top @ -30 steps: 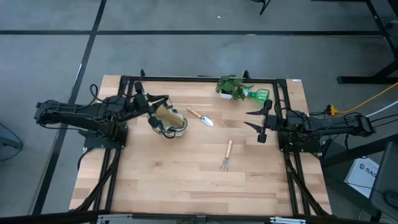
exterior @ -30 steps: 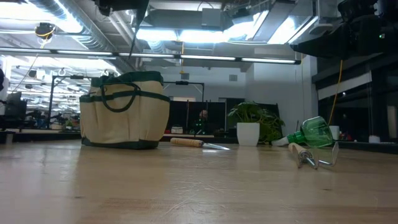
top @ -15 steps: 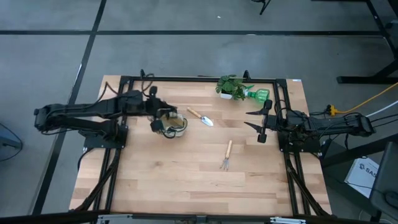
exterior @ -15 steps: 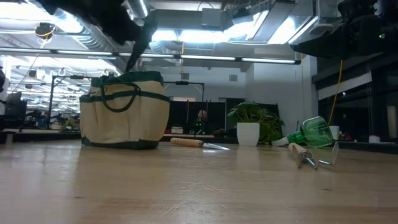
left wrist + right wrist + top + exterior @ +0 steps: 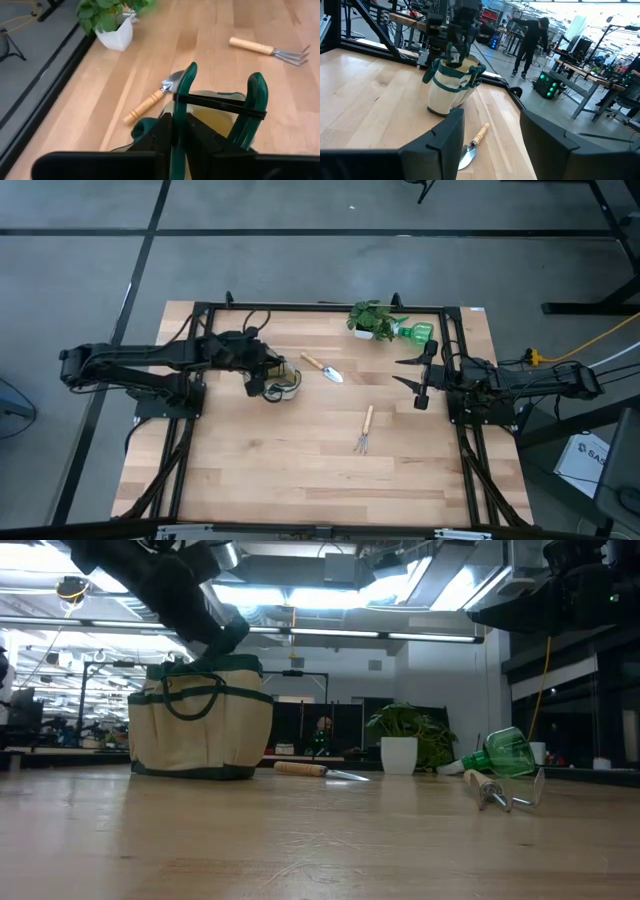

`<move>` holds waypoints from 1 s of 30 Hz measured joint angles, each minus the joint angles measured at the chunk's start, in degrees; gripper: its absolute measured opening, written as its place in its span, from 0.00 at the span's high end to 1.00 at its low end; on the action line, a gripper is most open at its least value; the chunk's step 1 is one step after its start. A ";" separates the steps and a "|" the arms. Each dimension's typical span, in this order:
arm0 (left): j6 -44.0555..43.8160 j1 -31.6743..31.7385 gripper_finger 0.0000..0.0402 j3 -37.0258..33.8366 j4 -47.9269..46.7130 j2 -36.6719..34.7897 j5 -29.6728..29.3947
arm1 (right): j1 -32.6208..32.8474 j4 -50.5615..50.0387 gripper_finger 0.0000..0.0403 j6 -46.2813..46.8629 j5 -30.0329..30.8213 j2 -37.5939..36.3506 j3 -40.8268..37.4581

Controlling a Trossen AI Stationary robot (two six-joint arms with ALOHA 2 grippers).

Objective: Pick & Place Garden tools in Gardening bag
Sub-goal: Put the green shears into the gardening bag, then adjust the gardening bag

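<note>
My left gripper (image 5: 268, 368) is above the open top of the tan gardening bag (image 5: 283, 383) and is shut on a dark green tool (image 5: 220, 102). The tool has two curved arms joined by a black bar. The bag stands on its base (image 5: 200, 720). The wooden-handled trowel (image 5: 322, 368) lies flat just right of the bag. The hand fork (image 5: 365, 430) lies flat near the table's middle. A bright green plastic thing (image 5: 415, 332) lies beside the plant. My right gripper (image 5: 418, 380) is open and empty at the right. My left gripper pinches one curved arm of the dark green tool (image 5: 181, 112) between its two fingers. The fingers slant down from the table's left. The tool is lifted clear of the table, and its arms stick out beyond the fingertips over the bag's opening (image 5: 212, 117).
A leafy plant in a white pot (image 5: 372, 320) stands at the far edge, right of centre. Black frame rails (image 5: 200, 430) run along the table's left and right sides. A person (image 5: 532, 42) stands in the room beyond the table. Bare wood (image 5: 300, 470) lies toward the near edge.
My left gripper has moved down to just over the bag's open top, carrying the dark green tool. In the low view the arm has come down to the bag's rim. The bag has kept its place.
</note>
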 joint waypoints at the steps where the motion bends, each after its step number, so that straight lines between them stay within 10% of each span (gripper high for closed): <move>1: 0.00 0.00 0.90 0.00 -0.02 0.22 -0.34 | -0.01 0.00 0.52 0.01 0.00 0.00 -0.02; 30: -9.70 -6.11 0.57 0.02 3.95 -3.44 -0.98 | 0.00 0.00 0.52 0.01 0.00 0.00 0.00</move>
